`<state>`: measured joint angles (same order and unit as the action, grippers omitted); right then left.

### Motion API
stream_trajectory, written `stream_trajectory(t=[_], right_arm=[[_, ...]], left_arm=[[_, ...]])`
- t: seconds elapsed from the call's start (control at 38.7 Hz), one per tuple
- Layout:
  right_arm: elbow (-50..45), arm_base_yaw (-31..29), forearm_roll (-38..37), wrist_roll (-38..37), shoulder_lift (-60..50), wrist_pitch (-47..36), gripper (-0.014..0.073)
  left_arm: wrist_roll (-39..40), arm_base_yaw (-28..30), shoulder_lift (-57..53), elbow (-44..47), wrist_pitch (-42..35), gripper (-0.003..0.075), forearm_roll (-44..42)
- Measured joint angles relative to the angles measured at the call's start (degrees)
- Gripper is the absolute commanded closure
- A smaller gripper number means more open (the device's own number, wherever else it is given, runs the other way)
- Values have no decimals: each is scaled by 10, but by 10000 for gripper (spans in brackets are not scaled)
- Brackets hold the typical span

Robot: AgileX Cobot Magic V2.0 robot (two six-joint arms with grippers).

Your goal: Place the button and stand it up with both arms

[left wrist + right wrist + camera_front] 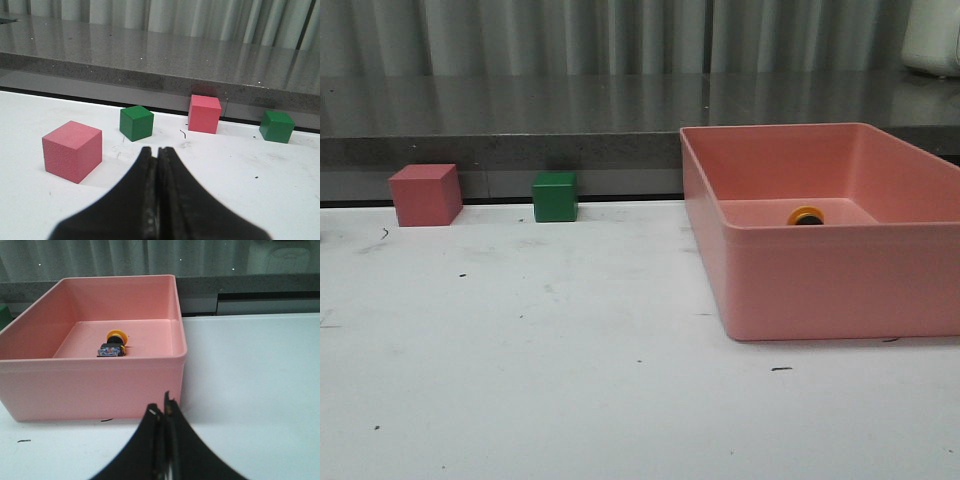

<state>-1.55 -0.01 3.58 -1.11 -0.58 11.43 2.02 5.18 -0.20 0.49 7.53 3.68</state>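
Note:
The button (113,345) lies on its side on the floor of a pink bin (100,375), yellow cap toward the far wall, blue contact block toward me. In the front view only its yellow cap (806,215) peeks over the bin's front wall (840,285). My right gripper (163,407) is shut and empty, well above the table, short of the bin's near wall. My left gripper (155,151) is shut too, with nothing in it, facing a group of cubes. Neither arm appears in the front view.
A pink cube (424,194) and a green cube (555,196) sit at the table's back edge by a grey ledge. The left wrist view shows two pink cubes (73,150) (204,113) and two green cubes (136,122) (276,126).

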Motion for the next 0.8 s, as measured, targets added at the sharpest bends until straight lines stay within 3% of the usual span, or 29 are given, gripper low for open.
stream_trajectory(t=[0.59,0.8], right_arm=[[0,0,0,0,0,0,664],[0,0,0,0,0,-7,664]], left_arm=[[0,0,0,0,-1,740,0],[0,0,0,0,-41,740,0]])
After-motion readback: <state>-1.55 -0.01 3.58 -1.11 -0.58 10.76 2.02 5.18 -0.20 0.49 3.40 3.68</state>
